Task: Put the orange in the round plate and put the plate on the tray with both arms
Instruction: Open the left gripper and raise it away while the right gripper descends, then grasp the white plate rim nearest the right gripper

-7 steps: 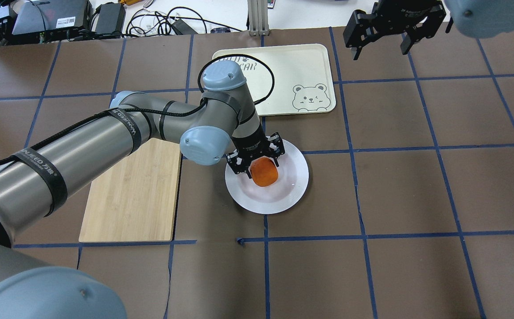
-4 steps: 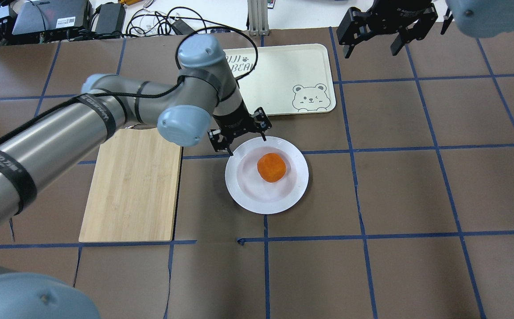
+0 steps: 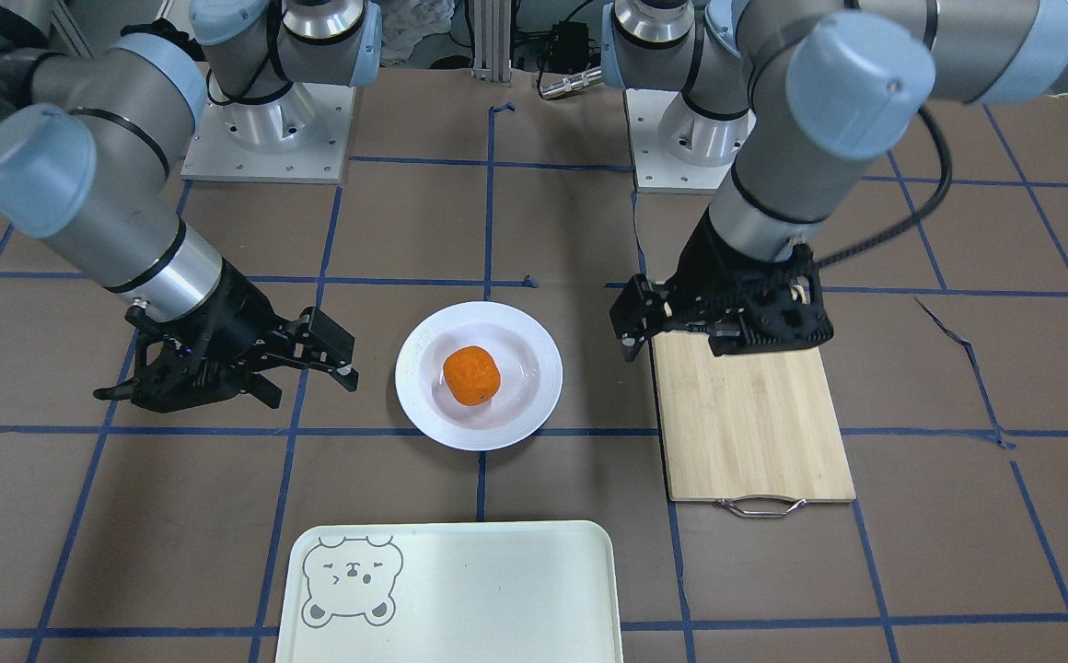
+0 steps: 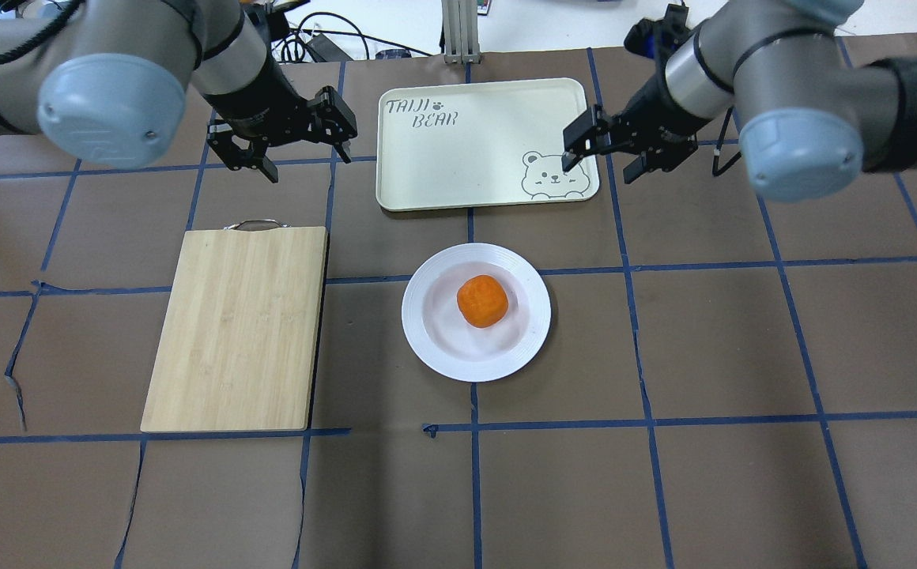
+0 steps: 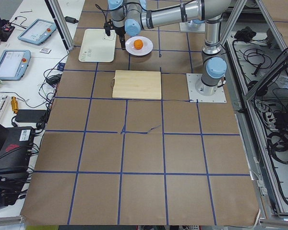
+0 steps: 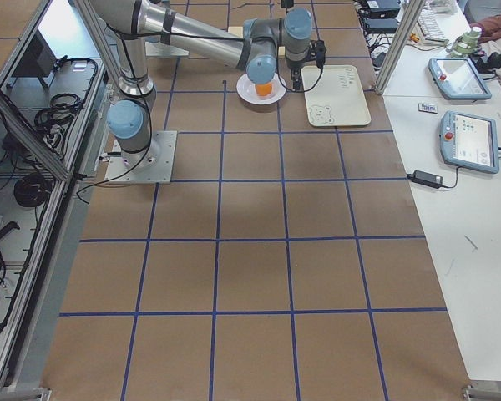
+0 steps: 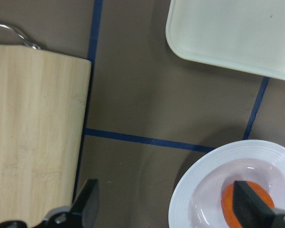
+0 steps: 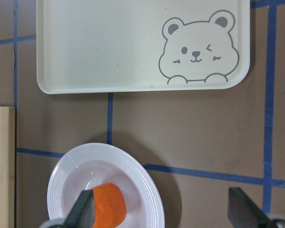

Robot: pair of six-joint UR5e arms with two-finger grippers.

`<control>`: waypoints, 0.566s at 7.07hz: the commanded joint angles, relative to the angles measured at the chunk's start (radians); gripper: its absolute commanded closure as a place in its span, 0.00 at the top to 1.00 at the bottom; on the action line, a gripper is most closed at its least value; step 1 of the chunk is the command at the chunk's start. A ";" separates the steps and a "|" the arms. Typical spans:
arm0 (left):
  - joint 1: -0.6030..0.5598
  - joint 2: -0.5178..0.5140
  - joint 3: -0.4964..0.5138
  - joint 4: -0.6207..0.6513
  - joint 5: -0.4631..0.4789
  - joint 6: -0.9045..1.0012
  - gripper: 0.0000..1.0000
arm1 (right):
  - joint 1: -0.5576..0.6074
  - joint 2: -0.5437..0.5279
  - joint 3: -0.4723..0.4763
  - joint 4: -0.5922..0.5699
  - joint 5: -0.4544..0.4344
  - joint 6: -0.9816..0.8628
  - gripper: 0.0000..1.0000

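The orange (image 4: 482, 301) (image 3: 471, 375) lies free in the sunken centre of the white round plate (image 4: 530, 340) (image 3: 419, 387) at mid-table. Beyond the plate lies the cream tray (image 4: 474, 158) (image 3: 479, 589) with its bear drawing, nothing on it. My left gripper (image 4: 306, 152) (image 3: 677, 341) hangs open and empty, raised off the table, left of the tray. My right gripper (image 4: 601, 167) (image 3: 226, 387) is open and empty by the tray's right corner. Both wrist views look down on the plate (image 7: 218, 180) (image 8: 147, 190) between open fingers.
A bamboo cutting board (image 4: 237, 328) (image 3: 750, 414) with a metal handle lies left of the plate. Cables and electronics (image 4: 111, 32) sit past the table's far edge. Brown paper with blue tape lines covers the table.
My left gripper has let go of the orange, risen and pulled away to the far left of the tray. The right gripper has come down toward the tray's right corner.
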State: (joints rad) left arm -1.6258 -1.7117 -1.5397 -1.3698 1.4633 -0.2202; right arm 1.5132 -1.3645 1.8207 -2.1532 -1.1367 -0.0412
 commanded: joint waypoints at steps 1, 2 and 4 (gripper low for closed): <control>-0.040 0.108 0.004 -0.006 0.044 -0.010 1.00 | 0.004 0.010 0.205 -0.238 0.077 0.018 1.00; -0.049 0.113 0.001 -0.011 0.101 -0.014 1.00 | 0.004 0.027 0.244 -0.269 0.115 0.024 1.00; -0.055 0.115 0.029 -0.201 0.141 0.013 1.00 | 0.005 0.053 0.304 -0.336 0.121 0.033 0.99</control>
State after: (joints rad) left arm -1.6772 -1.5999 -1.5289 -1.4666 1.5759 -0.2217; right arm 1.5180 -1.3309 2.0893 -2.4537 -1.0231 -0.0157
